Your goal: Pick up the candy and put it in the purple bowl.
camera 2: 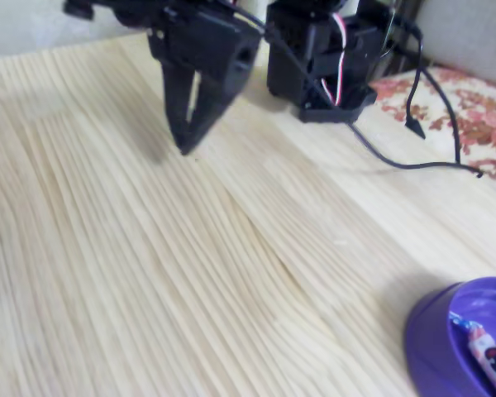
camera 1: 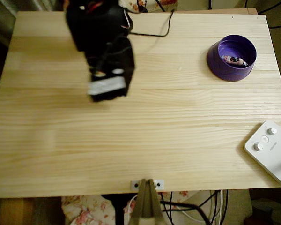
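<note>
The small wrapped candy (camera 1: 235,60), pinkish wrapper with dark markings, already lies inside the round, deep purple plastic bowl (camera 1: 215,57), so little seems left to go wrong with the placing itself. The remaining risk, as I judge it, is the arm's trailing black cable (camera 2: 413,157): it runs loose across the pale pine worktop (camera 1: 140,140) behind the gripper, and a wide swing could drag it toward the bowl and nudge or tip it.

The black two-finger gripper (camera 2: 184,147) points down at the worktop, its fingers drawn together to a single tip with nothing between them; it holds nothing.

In the overhead view the bowl and its candy sit well apart from the gripper, far off to its right and a little further up the picture. A white device with round knobs (camera 1: 271,152) lies further still, down at the worktop's right edge.
</note>
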